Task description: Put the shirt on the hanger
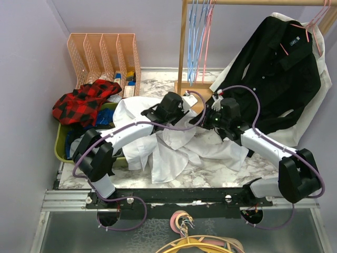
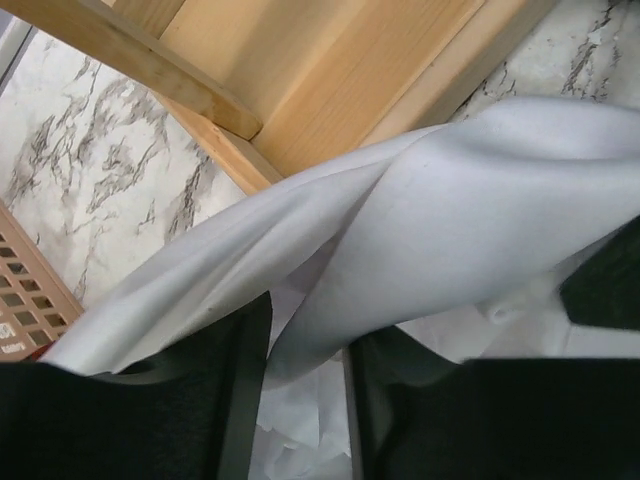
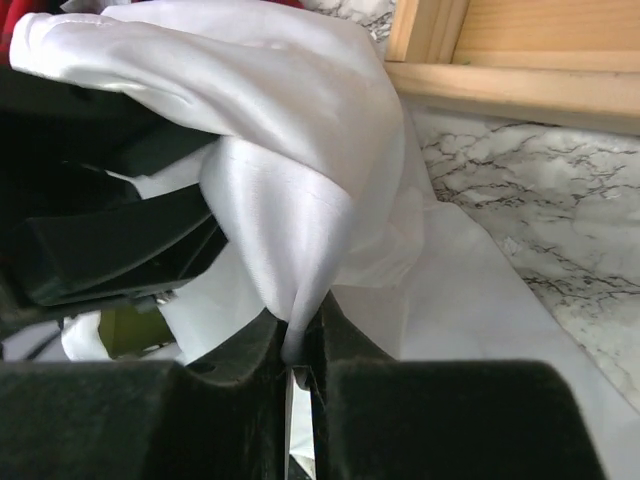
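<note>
The white shirt [image 1: 174, 147] lies crumpled on the marble table, with one part raised between my two grippers. My right gripper [image 1: 215, 112] is shut on a fold of it; the right wrist view shows the fabric [image 3: 280, 120] pinched between the jaws [image 3: 297, 350]. My left gripper [image 1: 185, 108] is close beside it, jaws apart [image 2: 305, 400], with a twisted fold of shirt [image 2: 450, 220] lying across the fingers and into the gap. A thin pink hanger [image 1: 206, 39] hangs on the rack among light-blue ones.
The wooden rack's base [image 1: 195, 89] [image 3: 520, 60] is just beyond both grippers [image 2: 330, 70]. A black shirt [image 1: 279, 74] hangs at right on another pink hanger [image 1: 314, 23]. A red plaid shirt [image 1: 84, 100] lies over a green bin [image 1: 60, 142]. A peach file rack [image 1: 102, 55] stands behind.
</note>
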Available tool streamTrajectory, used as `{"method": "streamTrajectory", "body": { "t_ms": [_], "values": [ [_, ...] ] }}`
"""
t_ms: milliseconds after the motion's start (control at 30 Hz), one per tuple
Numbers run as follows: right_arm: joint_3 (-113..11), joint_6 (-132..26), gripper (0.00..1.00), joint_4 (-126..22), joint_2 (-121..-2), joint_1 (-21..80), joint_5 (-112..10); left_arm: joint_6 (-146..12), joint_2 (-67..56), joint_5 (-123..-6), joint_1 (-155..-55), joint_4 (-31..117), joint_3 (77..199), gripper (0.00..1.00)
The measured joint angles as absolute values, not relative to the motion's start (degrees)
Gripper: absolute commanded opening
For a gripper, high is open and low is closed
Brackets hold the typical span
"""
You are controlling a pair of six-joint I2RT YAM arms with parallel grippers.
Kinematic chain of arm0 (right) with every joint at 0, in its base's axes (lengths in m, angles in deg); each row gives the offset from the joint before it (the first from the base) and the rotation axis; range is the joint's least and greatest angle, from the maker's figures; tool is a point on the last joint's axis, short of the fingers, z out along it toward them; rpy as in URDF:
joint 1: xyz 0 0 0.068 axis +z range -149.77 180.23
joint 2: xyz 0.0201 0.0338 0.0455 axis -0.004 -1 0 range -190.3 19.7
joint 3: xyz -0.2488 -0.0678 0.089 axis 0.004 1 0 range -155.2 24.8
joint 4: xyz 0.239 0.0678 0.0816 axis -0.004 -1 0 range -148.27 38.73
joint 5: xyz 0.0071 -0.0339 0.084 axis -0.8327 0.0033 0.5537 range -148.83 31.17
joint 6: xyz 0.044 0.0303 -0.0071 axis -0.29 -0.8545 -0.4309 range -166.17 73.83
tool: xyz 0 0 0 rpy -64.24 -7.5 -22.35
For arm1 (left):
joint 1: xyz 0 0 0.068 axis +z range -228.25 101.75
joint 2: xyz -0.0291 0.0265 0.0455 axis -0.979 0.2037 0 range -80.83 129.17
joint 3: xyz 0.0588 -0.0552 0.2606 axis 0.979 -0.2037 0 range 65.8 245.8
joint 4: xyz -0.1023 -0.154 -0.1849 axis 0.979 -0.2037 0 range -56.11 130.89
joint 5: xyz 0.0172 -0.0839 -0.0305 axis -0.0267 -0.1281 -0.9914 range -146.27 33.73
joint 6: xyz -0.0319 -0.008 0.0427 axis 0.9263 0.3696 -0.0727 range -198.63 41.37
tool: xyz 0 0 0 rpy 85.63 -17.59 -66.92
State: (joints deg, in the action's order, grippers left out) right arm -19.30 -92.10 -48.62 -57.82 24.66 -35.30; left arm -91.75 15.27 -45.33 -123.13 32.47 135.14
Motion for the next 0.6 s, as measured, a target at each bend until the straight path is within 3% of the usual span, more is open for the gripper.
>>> {"method": "streamTrajectory", "body": {
  "t_ms": [100, 200, 433, 600],
  "values": [
    [-19.3, -90.7, 0.56, -49.19, -57.12, 24.63, -36.27, -92.43, 13.82, -51.32, -120.24, 29.71, 136.08, 0.43],
    [-19.14, -88.06, 0.73, -50.54, -56.75, 24.63, -36.55, -93.09, 12.69, -58.55, -117.58, 26.17, 136.78, 0.42],
    [-15.82, -80.78, 0.78, -51.2, -46.78, 24.63, -40.09, -97.22, 12.45, -77.11, -115.13, 15.33, 140.21, 0.37],
    [-10.77, -73.68, 0.75, -45.58, -38.56, 24.79, -41.88, -102.0, 14.0, -86.85, -115.26, 6.04, 146.05, 0.35]
  ]
}}
